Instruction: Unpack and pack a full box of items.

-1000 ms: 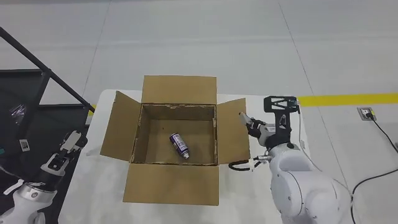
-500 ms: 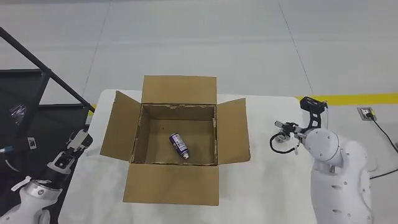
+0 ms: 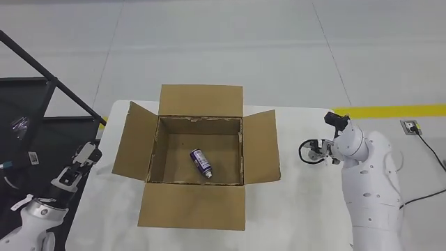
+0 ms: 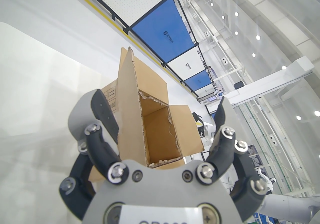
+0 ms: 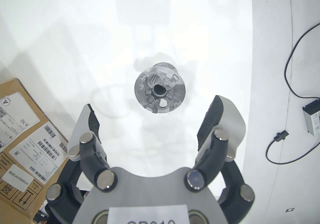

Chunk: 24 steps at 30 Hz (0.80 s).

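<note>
**Reporter:** Where do things stand at the white surface [image 3: 300, 209]?

**Robot:** My right end effector [image 5: 153, 107] hangs over a grey metal toothed wheel [image 5: 160, 90], fingers wide apart, nothing gripped. The wheel sits alone on the surface, near the right flap of the brown cardboard box [image 3: 201, 101]. I judge it about to be gripped. It is set clear of the flaps, so this pick would not snag cardboard.

**Reporter:** And the other arm?

**Robot:** My left end effector [image 4: 160, 100] is beyond the surface's left edge, likewise spread open and empty, facing the box from the side. I judge it is parked there to leave the opening free.

**Reporter:** What is inside?

**Robot:** A small white bottle with a purple label [image 3: 201, 162]. It lies on its side on the box floor, near the middle, well apart from both arms. All four flaps are folded outward, which leaves the way down unobstructed. Packing looks under way, and the wheel, not the bottle, is the likely next pick. A round thing on its side may roll under the fingers.
</note>
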Motion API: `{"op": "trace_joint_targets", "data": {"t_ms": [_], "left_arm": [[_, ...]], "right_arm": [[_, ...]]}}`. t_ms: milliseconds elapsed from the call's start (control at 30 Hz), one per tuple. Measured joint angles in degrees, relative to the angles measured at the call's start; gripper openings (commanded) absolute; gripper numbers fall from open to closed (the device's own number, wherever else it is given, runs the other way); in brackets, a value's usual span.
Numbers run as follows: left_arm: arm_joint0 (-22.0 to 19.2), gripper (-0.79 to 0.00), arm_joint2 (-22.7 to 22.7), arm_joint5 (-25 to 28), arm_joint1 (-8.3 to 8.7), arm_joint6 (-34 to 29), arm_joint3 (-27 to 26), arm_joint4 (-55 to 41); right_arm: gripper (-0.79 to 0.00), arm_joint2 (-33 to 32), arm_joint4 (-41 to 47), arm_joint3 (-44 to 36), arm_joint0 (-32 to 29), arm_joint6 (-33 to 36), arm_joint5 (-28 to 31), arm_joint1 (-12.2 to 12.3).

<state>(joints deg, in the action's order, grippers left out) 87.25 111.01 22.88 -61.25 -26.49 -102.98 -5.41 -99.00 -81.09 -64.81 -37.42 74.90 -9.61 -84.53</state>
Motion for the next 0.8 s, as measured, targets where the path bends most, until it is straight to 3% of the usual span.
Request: {"op": "trace_joint_targets", "data": {"t_ms": [33,167,267,333,433,567,700,800], "left_arm": [[0.0,0.0,0.0,0.0,0.01,-0.1,0.1,0.0],[0.0,0.0,0.2,0.2,0.06,-0.3,0.3,0.1],[0.0,0.0,0.6,0.2,0.11,-0.5,0.2,-0.2],[0.1,0.0,0.9,0.2,0.14,-0.6,0.2,-0.3],[0.1,0.0,0.9,0.1,0.15,-0.4,0.2,-0.2],[0.4,0.0,0.9,0.3,0.14,-0.2,0.0,0.1],[0.7,0.0,0.8,0.4,0.11,0.0,-0.3,0.1],[0.8,0.0,0.7,0.3,0.09,0.2,-0.6,0.0]], "right_arm": [[-0.009,0.2,0.1,1.4,0.6,-0.3,0.1,0.1],[-0.237,0.8,0.6,5.2,2.0,-2.0,0.2,0.3],[-0.215,1.3,0.4,7.6,2.7,-3.2,-0.6,0.5],[-0.262,1.6,0.2,9.0,3.2,-3.8,-1.2,0.6],[-0.523,1.9,0.3,10.7,4.0,-4.5,-1.5,0.7],[-0.782,2.1,0.7,10.7,4.2,-6.4,-2.4,0.9],[-0.785,2.8,0.5,6.8,3.0,-7.2,-4.0,1.0],[-0.785,3.9,1.5,-0.6,0.5,-7.2,-4.4,0.8]]}}
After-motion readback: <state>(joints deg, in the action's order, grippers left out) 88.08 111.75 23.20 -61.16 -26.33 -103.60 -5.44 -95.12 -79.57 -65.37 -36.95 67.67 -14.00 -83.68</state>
